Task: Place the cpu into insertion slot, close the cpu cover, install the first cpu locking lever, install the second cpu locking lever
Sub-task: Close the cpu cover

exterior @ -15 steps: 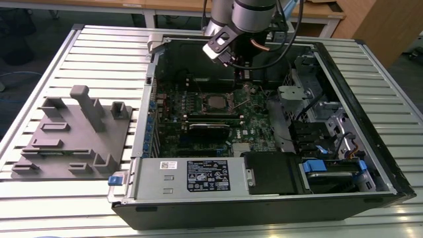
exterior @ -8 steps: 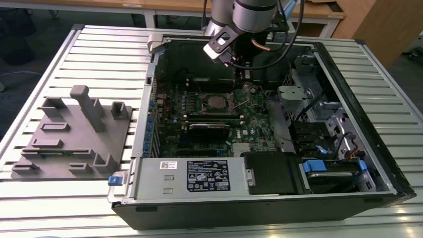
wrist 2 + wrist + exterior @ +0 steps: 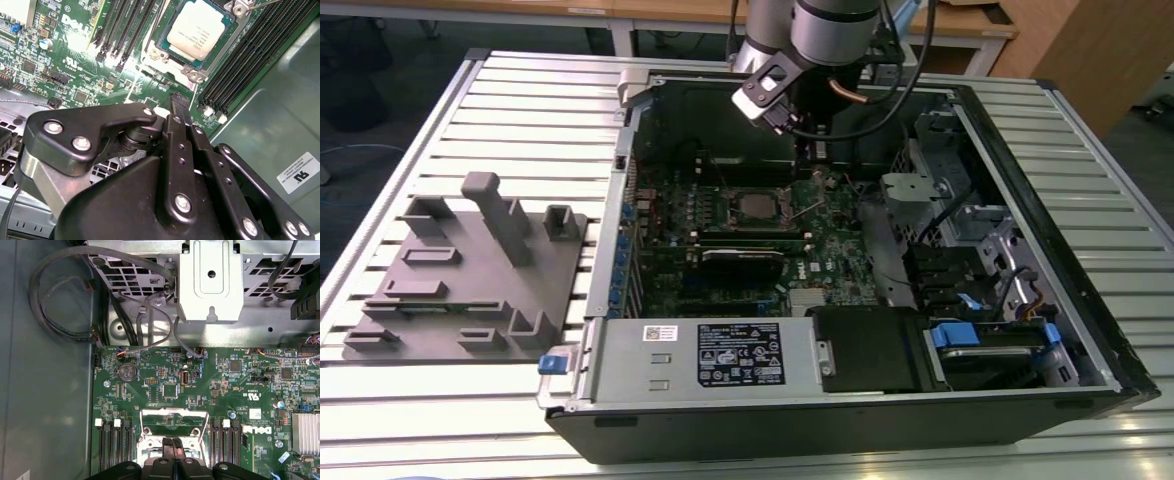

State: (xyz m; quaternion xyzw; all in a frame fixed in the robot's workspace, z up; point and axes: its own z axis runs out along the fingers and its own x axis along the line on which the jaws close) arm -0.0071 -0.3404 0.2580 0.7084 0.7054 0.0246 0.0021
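White lettering (image 3: 75,22) on circuit board (image 3: 95,80); sticker (image 3: 298,176) (black print) on chassis (image 3: 260,110).

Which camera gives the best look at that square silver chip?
The second wrist view: the cpu lies close and unobstructed in the insertion slot, metal top facing the camera. The exterior view shows the cpu small, inside the case. The first wrist view shows a silvery frame.

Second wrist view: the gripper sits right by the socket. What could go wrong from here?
1. The gripper is shut, with its tip close to the edge of the insertion slot. A small drift could scrape the cpu lying in it, or knock the small board parts beside the tip.
2. The memory slots flank the socket closely, so a sideways move might catch their white latches.
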